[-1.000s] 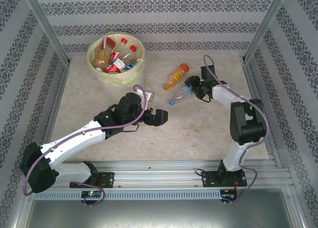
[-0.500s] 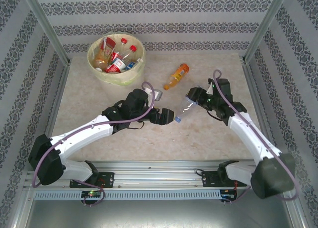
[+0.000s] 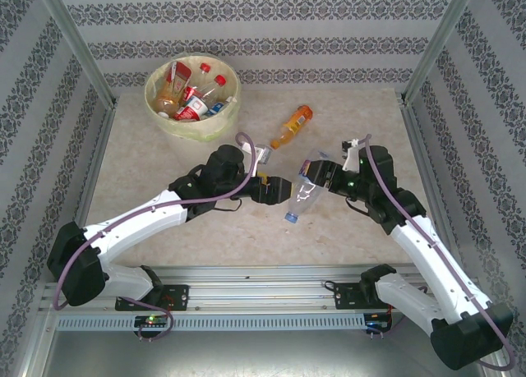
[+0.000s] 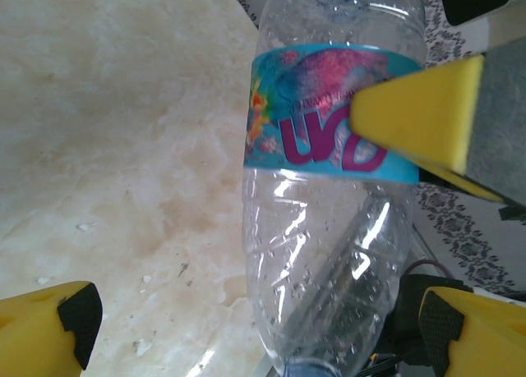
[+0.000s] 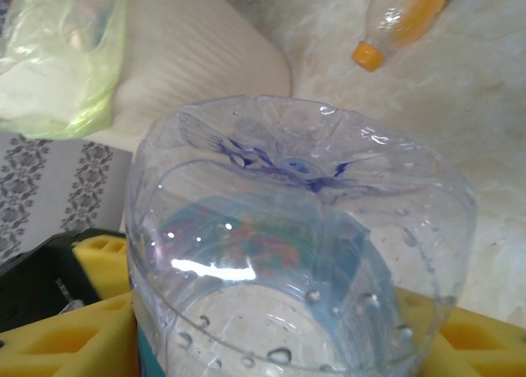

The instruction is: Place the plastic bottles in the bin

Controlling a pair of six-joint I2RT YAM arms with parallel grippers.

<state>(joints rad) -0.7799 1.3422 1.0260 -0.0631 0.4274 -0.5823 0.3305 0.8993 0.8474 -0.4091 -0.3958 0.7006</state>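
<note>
In the middle of the table (image 3: 164, 221), the right gripper (image 3: 312, 177) holds a clear bottle (image 3: 300, 198) with a blue and pink label. Its yellow pads (image 4: 419, 118) press on the label, so it is closed on the bottle. The bottle is up off the table, and its blue cap points down toward 6 o'clock.

A second ago this bottle lay on the table at 2 o'clock, with the right gripper on it. Now the right arm has lifted it up. The left arm has reached farther over toward 3 o'clock to meet it. The left gripper (image 3: 279, 188) is open as wide as it goes and holds nothing. The bottle sits just ahead of its two yellow tips without touching them.

The orange bottle (image 3: 292, 126) has not moved and lies at 1 o'clock. The bin (image 3: 209, 129) stays at 11 o'clock with several bottles (image 3: 189, 98) inside.

The table is pale and looks like marble, with a few small crumbs. The walls (image 3: 263, 16) have grey and white flowery stripes. Silver posts (image 3: 74, 40) stand at the corners, and a metal rail (image 3: 263, 278) runs along the near edge.
</note>
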